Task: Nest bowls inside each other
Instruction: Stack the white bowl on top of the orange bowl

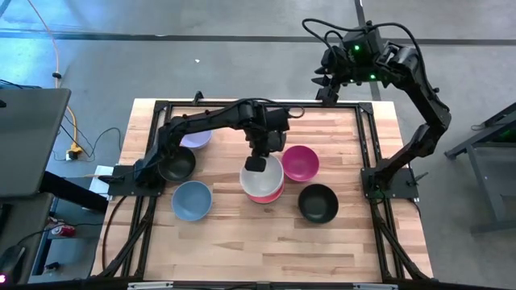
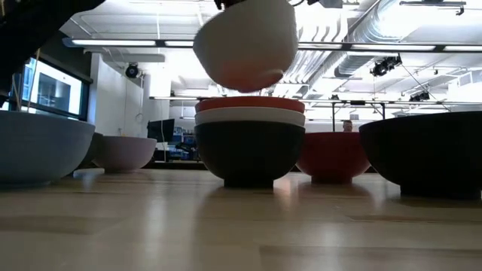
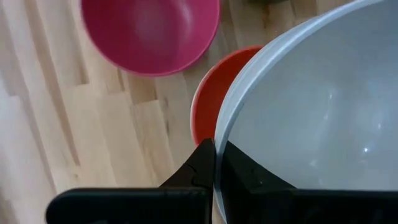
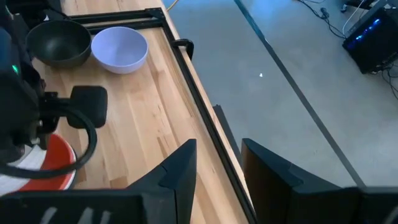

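My left gripper (image 1: 256,163) is shut on a white bowl (image 1: 266,176) and holds it above a stack at the table's middle. The stack's top bowl is red (image 2: 250,104) and sits in a white bowl (image 2: 250,117); the stack's lowest part looks dark in the low view. A magenta bowl (image 1: 300,163) stands to the right of the stack and a black bowl (image 1: 318,201) to its near right. A blue bowl (image 1: 192,200), a second black bowl (image 1: 177,163) and a lavender bowl (image 1: 196,138) stand on the left. My right gripper (image 4: 217,180) is open and empty, raised beyond the table's far right corner. My left gripper pinches the white bowl's rim (image 3: 217,146) on the side toward the table's far edge, with one finger (image 3: 245,174) inside the bowl and one finger (image 3: 199,165) outside. The fingers come from above, pointing down. The bowl (image 2: 245,45) hangs lifted clear above the red bowl, mouth up.
A black metal frame (image 1: 367,137) runs along the table's edges. A laptop-like grey device (image 1: 28,137) stands off the table's left. Bare wood lies along the near edge (image 1: 266,250).
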Motion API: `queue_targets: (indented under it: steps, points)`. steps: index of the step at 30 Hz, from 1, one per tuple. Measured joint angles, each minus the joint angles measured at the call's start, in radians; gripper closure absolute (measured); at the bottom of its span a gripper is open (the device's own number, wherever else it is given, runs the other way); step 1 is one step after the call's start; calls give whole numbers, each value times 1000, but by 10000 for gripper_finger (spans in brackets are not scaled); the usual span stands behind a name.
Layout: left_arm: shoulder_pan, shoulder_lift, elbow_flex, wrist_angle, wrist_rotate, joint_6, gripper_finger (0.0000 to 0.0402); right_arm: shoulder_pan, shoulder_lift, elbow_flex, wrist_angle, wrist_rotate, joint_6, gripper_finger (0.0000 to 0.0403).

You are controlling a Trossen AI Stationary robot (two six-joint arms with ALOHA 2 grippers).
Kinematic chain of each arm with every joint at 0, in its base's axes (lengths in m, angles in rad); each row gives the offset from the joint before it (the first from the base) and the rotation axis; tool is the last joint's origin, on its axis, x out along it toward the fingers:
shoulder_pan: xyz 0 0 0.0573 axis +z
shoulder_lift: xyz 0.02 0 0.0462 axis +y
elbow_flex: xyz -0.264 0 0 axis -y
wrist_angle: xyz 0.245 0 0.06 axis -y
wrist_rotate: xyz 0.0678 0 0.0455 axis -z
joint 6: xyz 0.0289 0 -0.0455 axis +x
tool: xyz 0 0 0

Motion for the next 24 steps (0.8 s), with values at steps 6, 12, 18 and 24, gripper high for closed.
queue_targets:
  steps: [6,12,18,24]
  points:
    - [-2,34,0,11,1,5,401,0,0,0,-32,0,1,284]
    - [-2,72,0,10,0,4,401,0,0,0,-52,0,18,284]
    - [-2,104,0,3,-7,5,401,0,0,0,-60,0,20,284]
    - [-2,140,0,-26,-29,2,401,0,0,0,-68,0,20,284]
